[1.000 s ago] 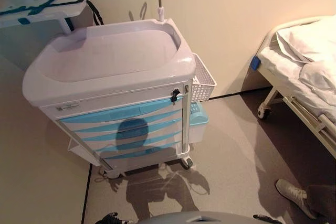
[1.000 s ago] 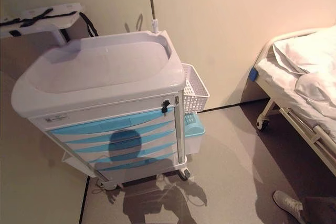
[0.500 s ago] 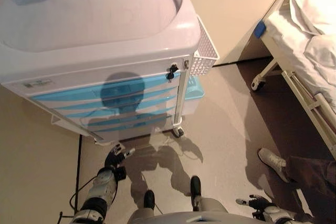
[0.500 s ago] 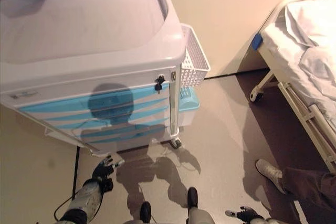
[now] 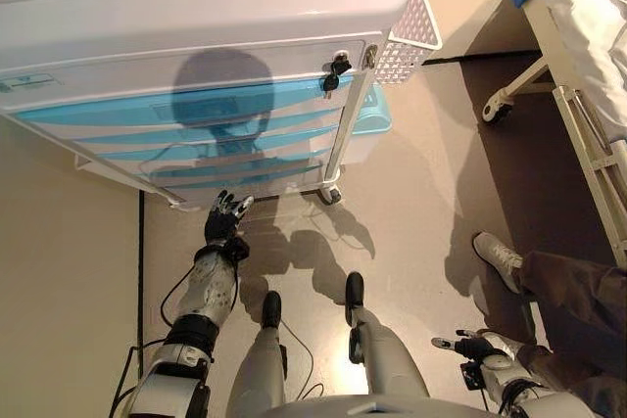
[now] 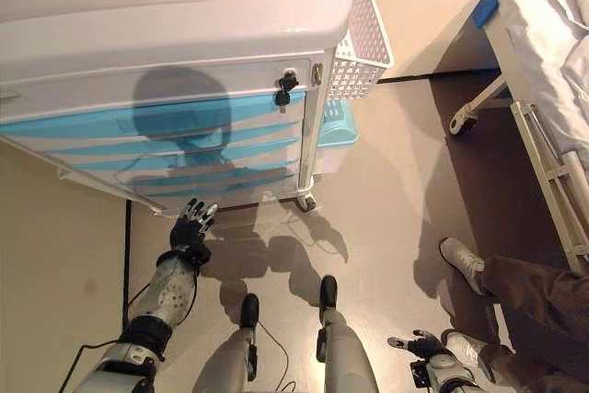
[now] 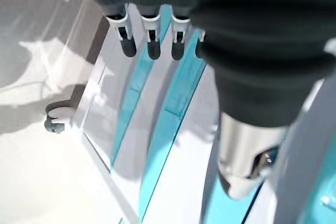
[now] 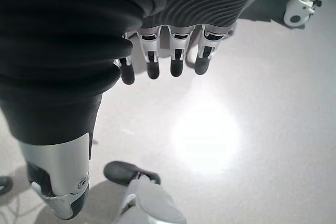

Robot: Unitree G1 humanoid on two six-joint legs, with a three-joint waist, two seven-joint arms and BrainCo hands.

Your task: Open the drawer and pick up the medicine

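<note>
A white medical cart (image 5: 196, 7) has several drawers with blue handle strips (image 5: 186, 110), all closed. No medicine shows in any view. My left hand (image 5: 225, 217) is open, fingers spread, held out low in front of the bottom drawers without touching them. In the left wrist view its straight fingers (image 7: 152, 45) point at the blue strips (image 7: 176, 103). My right hand (image 5: 468, 348) hangs open at the lower right, far from the cart, with only floor past its fingers (image 8: 176, 59).
A key hangs in the lock (image 5: 336, 71) at the cart's upper right corner. A white mesh basket (image 5: 411, 36) and a blue bin (image 5: 370, 115) hang on its right side. A bed frame (image 5: 578, 134) stands at the right. A person's shoe (image 5: 498, 255) and trouser leg are by it.
The camera has tilted down and come closer to the cart. My left arm has stretched forward and up towards the bottom drawers. The right hand stays low at the side.
</note>
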